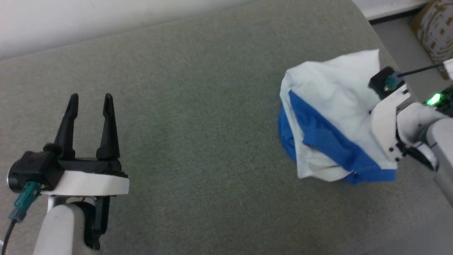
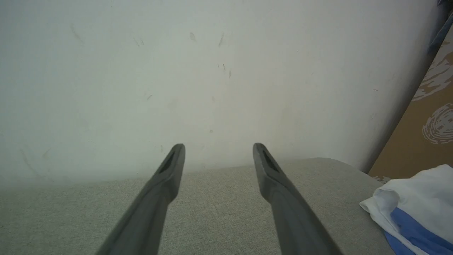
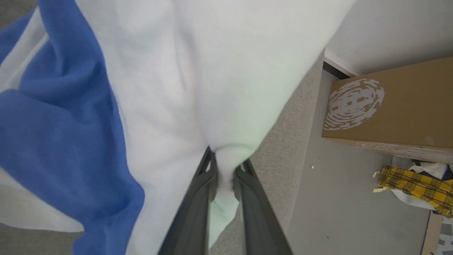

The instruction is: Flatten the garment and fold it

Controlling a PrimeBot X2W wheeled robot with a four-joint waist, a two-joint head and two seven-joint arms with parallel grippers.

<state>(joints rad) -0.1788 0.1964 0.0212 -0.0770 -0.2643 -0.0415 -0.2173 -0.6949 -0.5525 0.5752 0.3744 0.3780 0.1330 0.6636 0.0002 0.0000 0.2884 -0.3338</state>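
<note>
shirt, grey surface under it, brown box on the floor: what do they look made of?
Garment: soft matte knit, probably cotton jersey; it drapes in loose folds. Surface: grey-green woven upholstery, with visible weave grain. Box: brown cardboard, matte, white print.

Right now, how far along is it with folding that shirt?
Barely started. Nothing looks done: the garment is a crumpled heap at the right end of the grey surface. In hand: the right fingers pinch a white fold of it, while the left fingers stand open, away from it. Left: flattening and every fold.
</note>
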